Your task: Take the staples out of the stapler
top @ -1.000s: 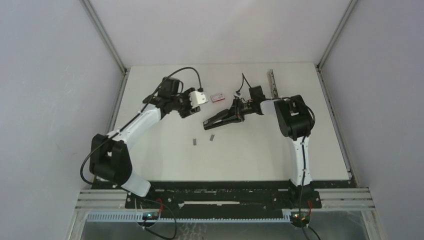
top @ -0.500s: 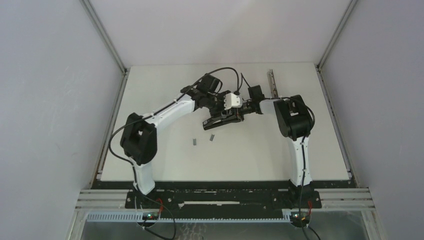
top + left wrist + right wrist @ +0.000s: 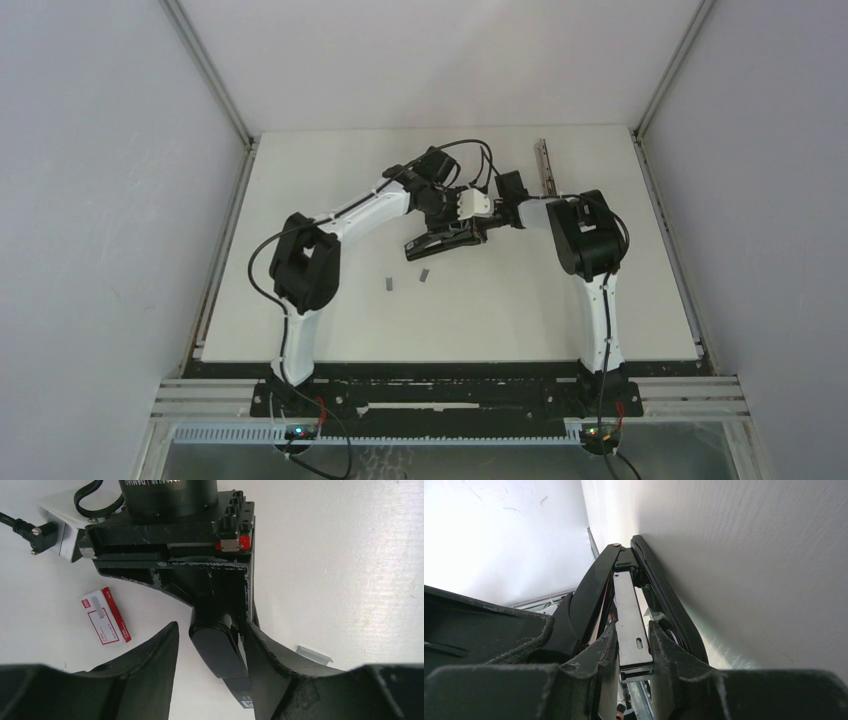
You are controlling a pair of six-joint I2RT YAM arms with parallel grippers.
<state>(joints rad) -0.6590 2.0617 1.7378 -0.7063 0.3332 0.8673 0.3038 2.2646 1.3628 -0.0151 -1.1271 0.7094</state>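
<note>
My right gripper (image 3: 632,634) clamps the stapler (image 3: 628,600) by its metal rail, my left gripper (image 3: 210,628) spread wide astride its black end, staples (image 3: 314,654) just outside one finger.

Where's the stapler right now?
Top view: the stapler is mid-table toward the far side, clamped at its right end by the right gripper, with the open left gripper flanking it.

A lab test cell — plain white walls (image 3: 430,60), aluminium framing (image 3: 207,70).
</note>
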